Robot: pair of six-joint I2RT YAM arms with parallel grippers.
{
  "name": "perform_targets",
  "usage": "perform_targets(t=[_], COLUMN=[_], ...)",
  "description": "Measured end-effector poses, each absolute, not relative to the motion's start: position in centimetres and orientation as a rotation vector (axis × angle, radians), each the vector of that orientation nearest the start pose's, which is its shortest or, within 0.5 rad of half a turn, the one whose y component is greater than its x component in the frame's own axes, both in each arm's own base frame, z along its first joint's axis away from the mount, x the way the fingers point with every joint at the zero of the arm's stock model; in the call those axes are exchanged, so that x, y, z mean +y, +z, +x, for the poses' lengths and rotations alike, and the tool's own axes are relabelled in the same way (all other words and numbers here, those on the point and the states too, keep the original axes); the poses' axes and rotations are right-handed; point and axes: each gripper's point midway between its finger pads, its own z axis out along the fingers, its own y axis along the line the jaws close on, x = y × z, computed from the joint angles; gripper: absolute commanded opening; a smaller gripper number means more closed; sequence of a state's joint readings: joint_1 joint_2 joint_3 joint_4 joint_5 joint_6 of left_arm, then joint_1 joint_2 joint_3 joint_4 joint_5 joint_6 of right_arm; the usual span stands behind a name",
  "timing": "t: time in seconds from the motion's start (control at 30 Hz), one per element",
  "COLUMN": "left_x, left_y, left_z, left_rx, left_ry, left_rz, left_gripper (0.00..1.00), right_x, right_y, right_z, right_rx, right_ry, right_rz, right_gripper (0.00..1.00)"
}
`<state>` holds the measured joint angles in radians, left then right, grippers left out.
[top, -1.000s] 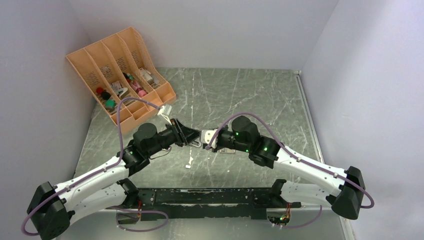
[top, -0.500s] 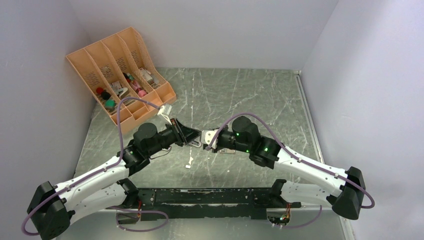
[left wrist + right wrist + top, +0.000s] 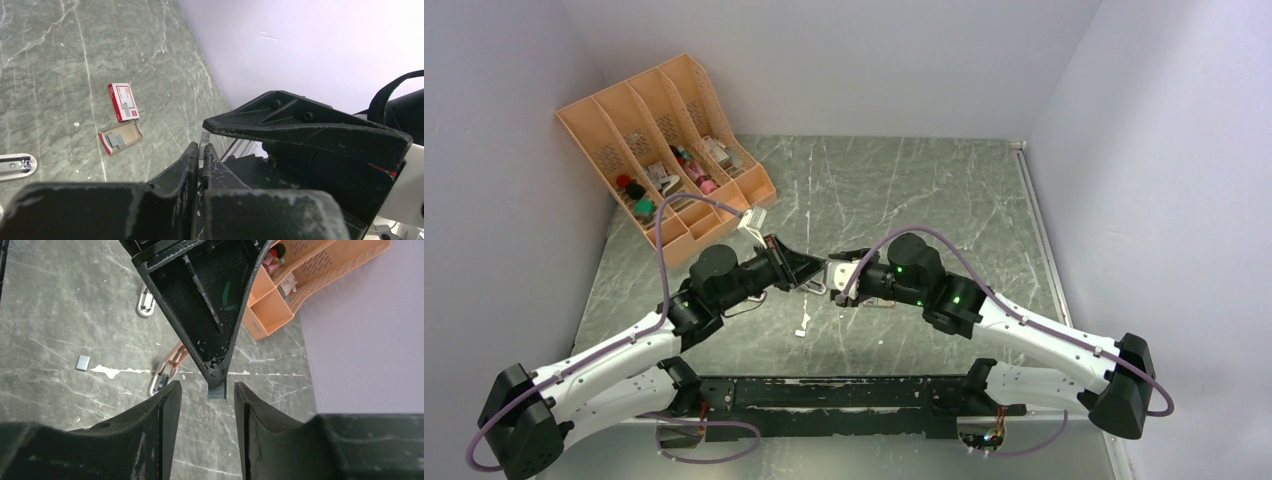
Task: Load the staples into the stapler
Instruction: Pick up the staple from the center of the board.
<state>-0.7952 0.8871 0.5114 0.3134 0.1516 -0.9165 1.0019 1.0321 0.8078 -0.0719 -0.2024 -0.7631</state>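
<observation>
Right wrist — left gripper [image 3: 216, 380], pinching staples [image 3: 217, 391], overlaps pink stapler [image 3: 169, 365], organizer [image 3: 270, 315].

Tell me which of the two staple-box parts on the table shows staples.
The open brown-lined tray, with grey staples lying inside; the red-and-white sleeve next to it shows only its printed face.

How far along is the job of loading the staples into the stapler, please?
Done: the tray is out of its box, both on the table. In hand: the left hand pinches a strip of staples, the right hand open either side of it. Left: putting the strip into the pink stapler on the table.
</observation>
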Motion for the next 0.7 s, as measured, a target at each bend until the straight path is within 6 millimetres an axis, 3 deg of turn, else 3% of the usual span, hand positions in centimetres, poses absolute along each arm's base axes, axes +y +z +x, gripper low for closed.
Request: perform_targets(t=[0.13, 0.37, 0.53, 0.7], left_x=[-28.5, -28.2, -27.9, -27.7], left_y=[24.6, 25.5, 27.8, 30.1], left_z=[19.9, 20.2, 20.2, 19.8], left_rx=[1.830, 1.816, 1.770, 1.713], left_ry=[-1.386, -1.381, -1.414, -1.454], left_rz=[0.011, -0.023, -0.063, -0.052], left_gripper=[0.07, 0.07, 0.07, 0.07], right_x=[31.3, 29.6, 28.4, 28.6], right_y=[24.9, 28.3, 28.6, 29.3], right_z=[19.2, 19.2, 18.8, 18.4], right_rx=[1.067, 1.009, 0.980, 0.953], right_ry=[0.354, 0.334, 0.347, 0.380], right_rz=[-1.514, -1.336, -1.237, -1.206], right_gripper=[0.51, 0.54, 0.54, 0.54])
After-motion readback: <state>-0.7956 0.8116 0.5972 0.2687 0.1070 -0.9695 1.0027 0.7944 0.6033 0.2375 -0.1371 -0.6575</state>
